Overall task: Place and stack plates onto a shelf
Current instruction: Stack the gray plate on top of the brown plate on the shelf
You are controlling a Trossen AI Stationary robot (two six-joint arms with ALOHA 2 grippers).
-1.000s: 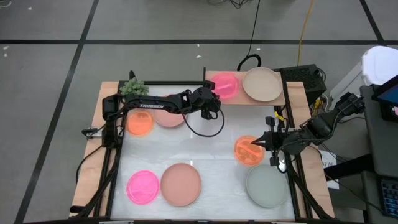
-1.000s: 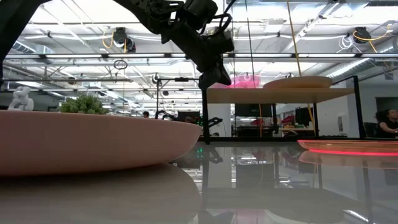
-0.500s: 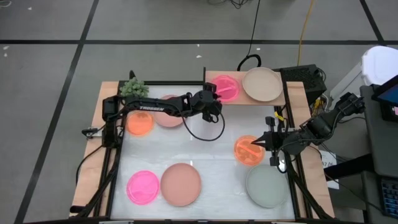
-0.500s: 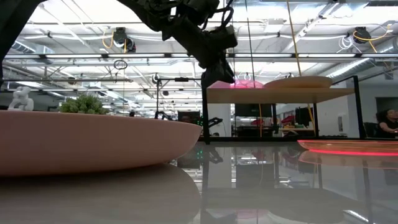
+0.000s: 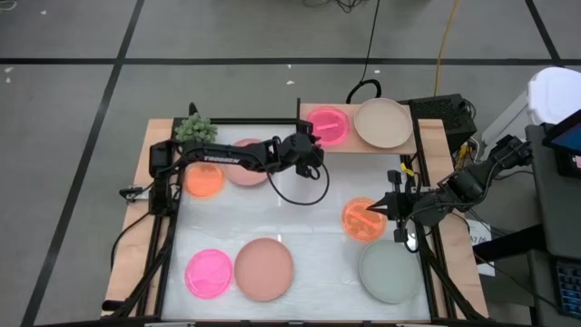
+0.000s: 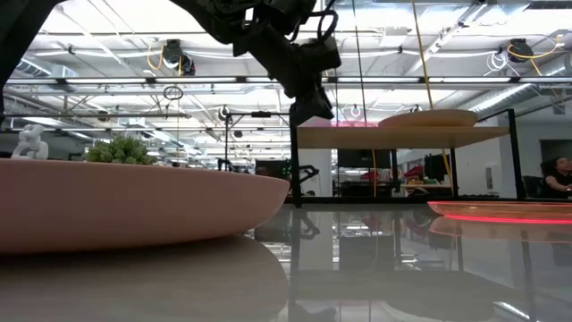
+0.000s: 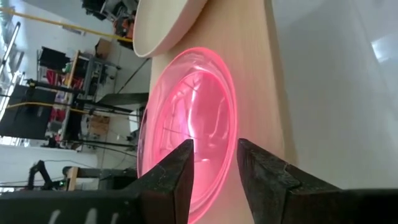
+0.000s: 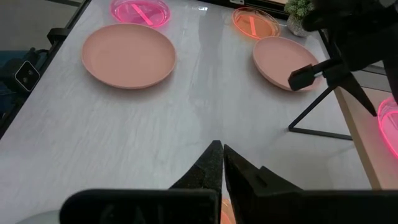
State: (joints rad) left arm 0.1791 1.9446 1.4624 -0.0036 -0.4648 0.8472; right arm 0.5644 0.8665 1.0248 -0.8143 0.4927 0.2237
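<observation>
The shelf (image 5: pixel 356 147) stands at the table's far edge. It carries a neon pink plate (image 5: pixel 329 124) and a beige plate (image 5: pixel 383 123), both lying flat. My left gripper (image 5: pixel 310 146) is open at the pink plate's near rim (image 7: pixel 214 163), which shows in the gap between its fingers. My right gripper (image 5: pixel 388 207) is shut and waits beside an orange plate (image 5: pixel 361 221) near the table's right edge. On the table lie another orange plate (image 5: pixel 204 178), two salmon plates (image 5: pixel 245 165) (image 5: pixel 264 269), a pink one (image 5: pixel 209 272) and a grey-green one (image 5: pixel 390 271). My left gripper has its fingers (image 7: pixel 177 171) on either side of the pink plate's near rim, coming level from the table's near left. I cannot tell whether they touch it. The plate rests flat on the shelf top (image 7: pixel 264 74).
A small green plant (image 5: pixel 194 128) sits at the far left corner. The shelf's dark leg (image 8: pixel 317 115) stands on the table below the left gripper. A black cable loops under the left arm (image 5: pixel 300 186). White tabletop lies bare in the middle (image 5: pixel 300 227).
In the low view the pink plate showed as a raised, tilted glow above the shelf top. It now shows as a flat line on it. My left gripper has barely moved.
</observation>
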